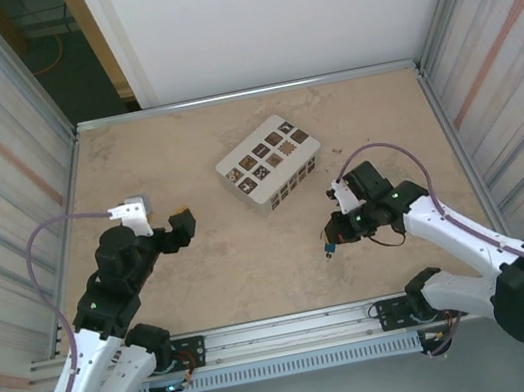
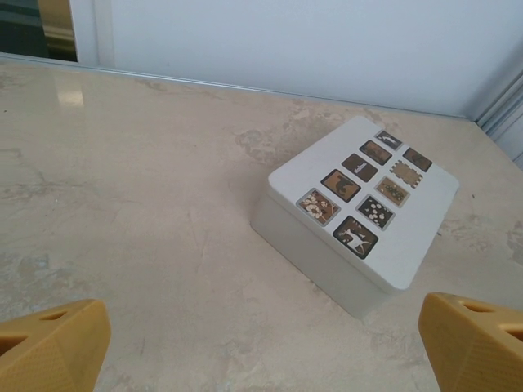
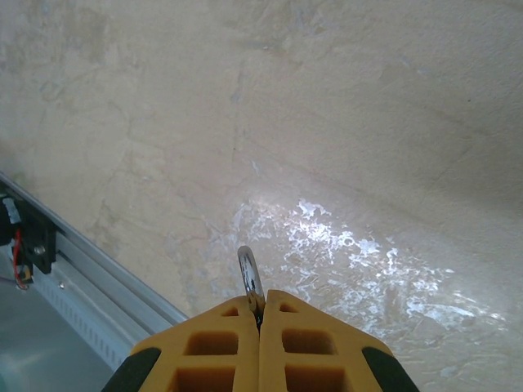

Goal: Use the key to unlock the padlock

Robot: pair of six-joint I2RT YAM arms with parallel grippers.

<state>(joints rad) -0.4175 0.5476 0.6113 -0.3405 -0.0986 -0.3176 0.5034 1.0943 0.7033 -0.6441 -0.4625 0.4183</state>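
Saw the left gripper [image 1: 184, 226] left of the middle of the top view, spread wide with nothing in it. Saw the right gripper [image 1: 338, 233] right of the middle, pinched tight on the tiny blue padlock [image 1: 329, 244] at its tip. Saw a silver loop [image 3: 248, 273] poking out between the closed fingers. Saw a white box [image 1: 270, 164] just above the middle.

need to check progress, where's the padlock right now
Top view: the padlock is right of centre, pinched at the tip of the shut right gripper, nearer the arm bases than the white box.
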